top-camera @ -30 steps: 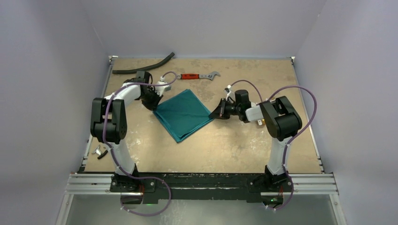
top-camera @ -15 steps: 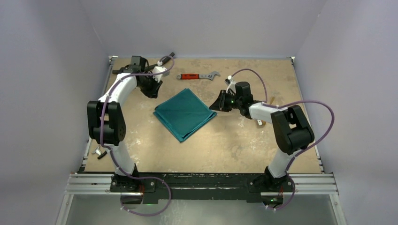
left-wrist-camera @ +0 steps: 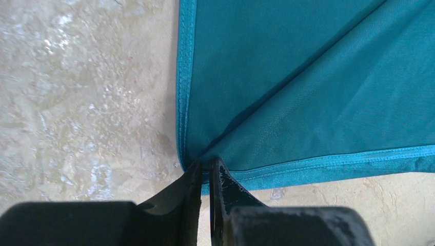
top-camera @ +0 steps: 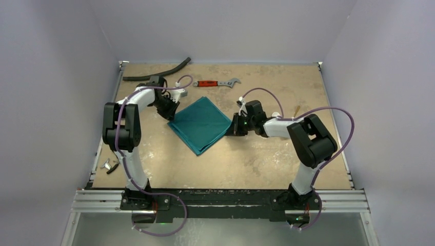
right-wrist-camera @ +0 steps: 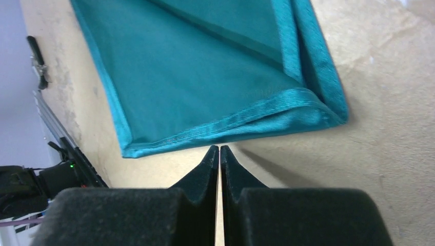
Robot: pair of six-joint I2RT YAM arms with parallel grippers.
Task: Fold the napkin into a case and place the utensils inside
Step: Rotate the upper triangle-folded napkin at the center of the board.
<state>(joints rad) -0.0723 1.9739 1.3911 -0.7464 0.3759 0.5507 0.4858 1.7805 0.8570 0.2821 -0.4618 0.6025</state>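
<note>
Left wrist: pinches napkin (left-wrist-camera: 308, 77) corner between left gripper (left-wrist-camera: 205, 166) tips. Right wrist: holds right gripper (right-wrist-camera: 219, 151) clenched, empty, hem just ahead of tips.

your napkin (top-camera: 201, 124) lies flat near the middle of the table (top-camera: 256, 159): a plain teal-green cloth, folded into a layered square turned like a diamond, hems stacked. you'll find a slim tan utensil (top-camera: 296, 109) well to its right.
</note>
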